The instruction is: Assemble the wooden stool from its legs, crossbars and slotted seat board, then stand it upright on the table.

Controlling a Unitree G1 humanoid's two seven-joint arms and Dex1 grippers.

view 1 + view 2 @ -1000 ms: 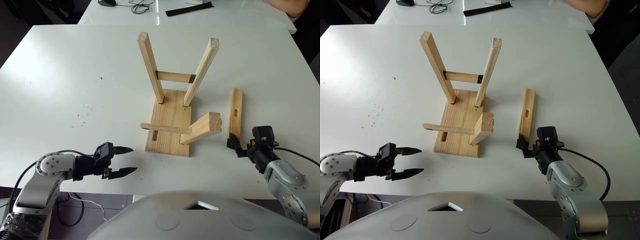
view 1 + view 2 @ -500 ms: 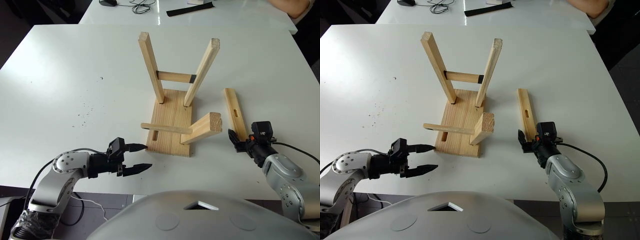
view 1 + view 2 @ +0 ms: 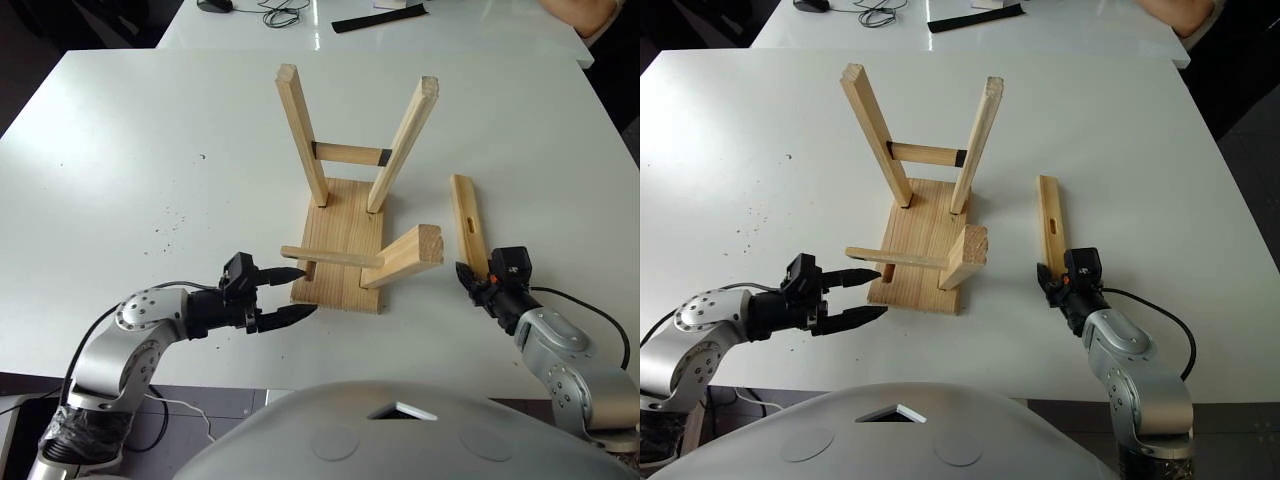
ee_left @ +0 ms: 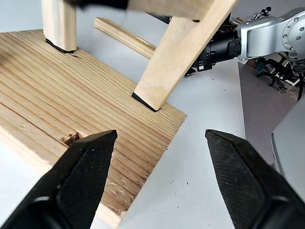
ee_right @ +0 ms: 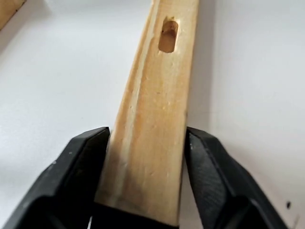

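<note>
Seat board (image 3: 338, 240) lies flat with three legs (image 3: 302, 135) and two crossbars (image 3: 348, 154) standing up from it. Its near corner sits just ahead of my left claw (image 3: 305, 290), whose fingers are spread wide and grip nothing. Loose slotted leg (image 3: 467, 225) runs away from my right claw (image 3: 470, 276), near end clamped between the fingers. White table (image 3: 150, 150) underneath. Second table (image 3: 480, 30) beyond both claws carries cables (image 3: 280, 12).

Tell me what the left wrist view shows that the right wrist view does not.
Left wrist view adds: the slotted seat board with two legs standing in it, ahead of the open left gripper. Right wrist view adds: the mortise hole in the loose leg, clamped by the right gripper. Both share the white table and that loose leg.
</note>
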